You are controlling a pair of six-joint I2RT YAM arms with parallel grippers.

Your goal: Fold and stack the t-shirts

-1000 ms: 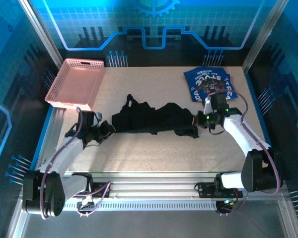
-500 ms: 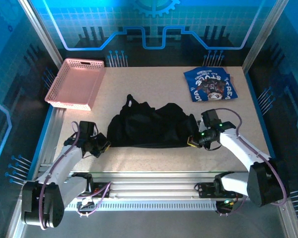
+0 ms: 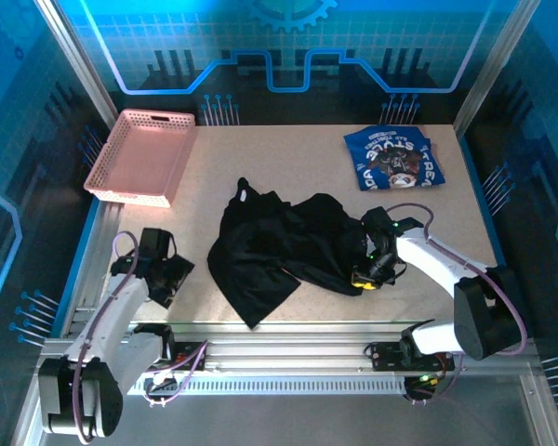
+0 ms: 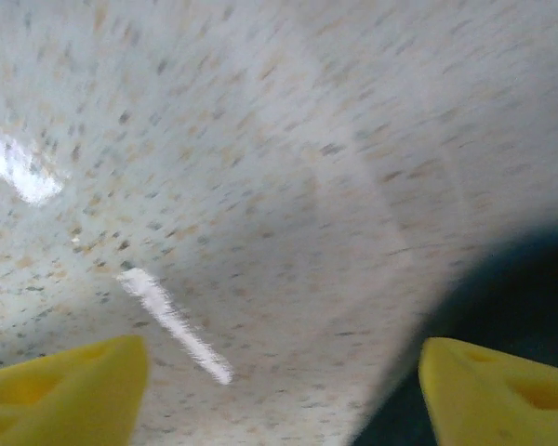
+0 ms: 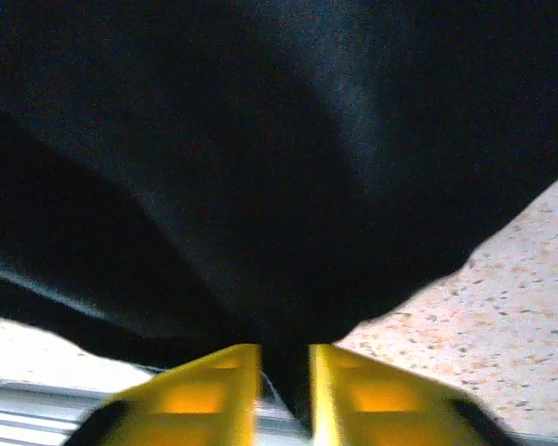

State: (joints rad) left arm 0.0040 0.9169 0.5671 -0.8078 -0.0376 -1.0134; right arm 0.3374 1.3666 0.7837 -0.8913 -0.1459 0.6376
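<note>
One black t-shirt (image 3: 279, 255) corner reaches table (image 3: 288, 167) edge

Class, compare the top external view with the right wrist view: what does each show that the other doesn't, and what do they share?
Top external, not right wrist: the pink basket, the blue t-shirt at the far right, the open left gripper. Right wrist, not top external: a close look at the yellow fingers of the right gripper, with black cloth in their narrow gap. Shared: the black t-shirt and the speckled table.
</note>
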